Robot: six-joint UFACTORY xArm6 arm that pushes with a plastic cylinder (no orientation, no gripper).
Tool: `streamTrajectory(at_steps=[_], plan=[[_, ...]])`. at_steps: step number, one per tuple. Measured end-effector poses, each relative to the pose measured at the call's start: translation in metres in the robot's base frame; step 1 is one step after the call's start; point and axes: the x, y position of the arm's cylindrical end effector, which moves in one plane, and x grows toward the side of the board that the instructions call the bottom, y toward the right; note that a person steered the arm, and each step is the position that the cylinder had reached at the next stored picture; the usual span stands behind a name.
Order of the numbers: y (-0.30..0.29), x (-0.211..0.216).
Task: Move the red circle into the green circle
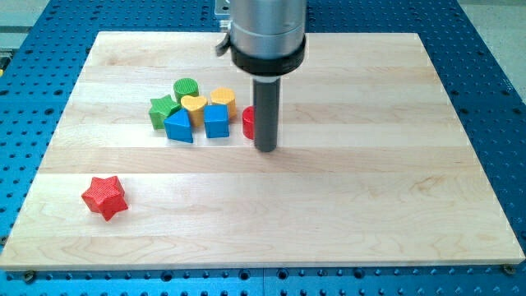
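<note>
My tip (265, 149) is the bare lower end of a straight dark rod; it has no jaws to open or close and holds nothing, it only rests on the board (345, 205). It stands just to the view's right of the red circle (247, 122), and the rod covers that block's right edge, so I cannot tell whether the two touch. The red circle sits at the right end of a tight cluster of blocks near the board's upper middle. The green circle (186, 88) is at the cluster's top left, apart from the red circle, with a yellow heart (193, 105) and a yellow block (223, 99) lying between them. A green star (163, 108) is at the cluster's left edge, a blue triangle (178, 126) lies below the heart, and a blue block (216, 121) sits just left of the red circle. A red star (104, 196) lies alone, well apart, toward the view's lower left
</note>
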Motion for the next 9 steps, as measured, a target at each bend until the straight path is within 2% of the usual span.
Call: streamTrajectory(at_steps=[3, 5, 7, 8, 9], plan=[[0.021, -0.089], [-0.029, -0.086], [-0.043, -0.062], [-0.031, -0.099], [-0.074, -0.096]])
